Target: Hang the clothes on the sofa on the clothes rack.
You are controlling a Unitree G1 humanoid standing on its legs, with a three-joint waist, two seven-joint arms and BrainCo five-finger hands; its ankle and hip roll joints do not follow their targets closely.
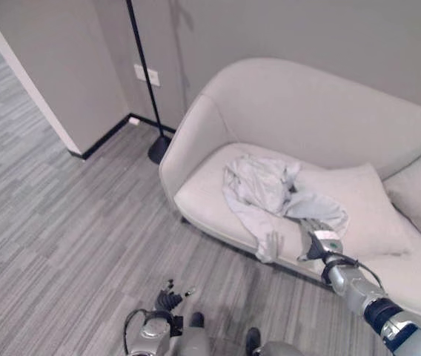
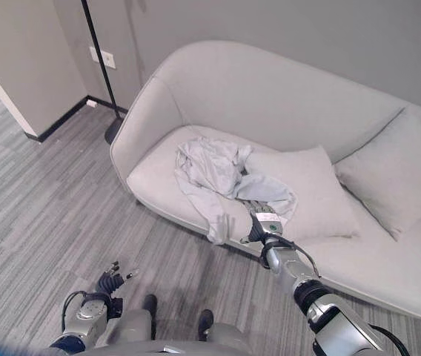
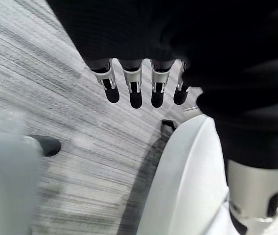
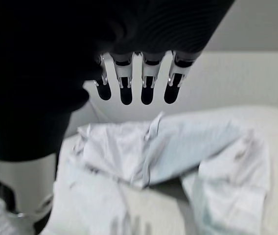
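Clothes (image 2: 221, 174) lie crumpled on the sofa (image 2: 284, 89), right hand (image 2: 264, 219) just beside, fingers straight.

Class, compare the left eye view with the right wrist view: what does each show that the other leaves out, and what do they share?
Left eye view alone: the black pole standing on its round base beside the sofa, the grey striped floor, the wall socket, two cushions, and the left hand low over the floor. Right wrist view alone: the right hand from close up, its fingers straight and holding nothing, above the cloth. Shared: the crumpled pale shirt lying on the light grey sofa, with the right hand reaching toward it.
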